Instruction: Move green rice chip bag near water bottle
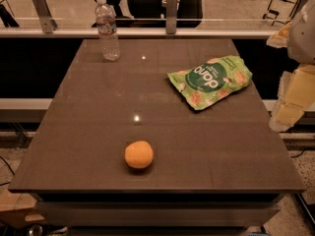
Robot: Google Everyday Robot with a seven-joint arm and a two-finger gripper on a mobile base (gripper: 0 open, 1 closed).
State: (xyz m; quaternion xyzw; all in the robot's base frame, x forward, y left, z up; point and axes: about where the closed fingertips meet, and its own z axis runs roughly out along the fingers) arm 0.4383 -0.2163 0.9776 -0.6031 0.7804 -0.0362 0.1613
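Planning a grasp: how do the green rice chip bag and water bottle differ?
The water bottle stands upright at the far left; the green rice chip bag lies flat at the right. The bottle is clear, white-capped; the bag opaque green. Both rest on the table, untouched; the claw hangs beyond its right edge.

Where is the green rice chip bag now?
Camera view: the green rice chip bag lies far right on the table, between the far-left water bottle and the gripper beyond the right edge.
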